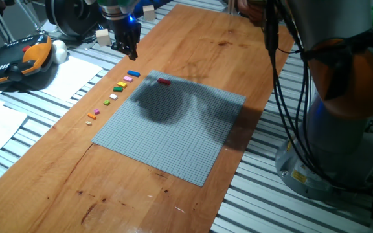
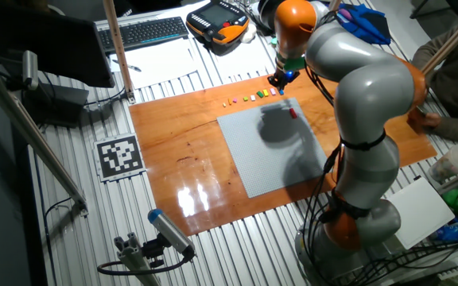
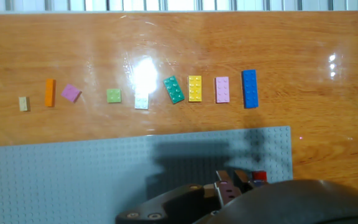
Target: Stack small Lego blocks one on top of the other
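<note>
Grey baseplate [image 1: 173, 133] on wooden board [image 1: 193, 39]; keyboard [image 2: 145, 32] behind.

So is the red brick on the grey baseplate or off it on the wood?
On the baseplate. The red brick lies flat on the grey baseplate near its far edge, apart from the blue brick on the wood.

Overhead lighting, even and fairly bright. Hand view: strong glare patch on the wooden board [image 3: 143, 68], washing out the white brick [image 3: 141, 101]. Arm casts a soft dark shadow on the grey baseplate [image 1: 173, 123]. Board reflections in the other fixed view. Fixed views slightly soft.
</note>
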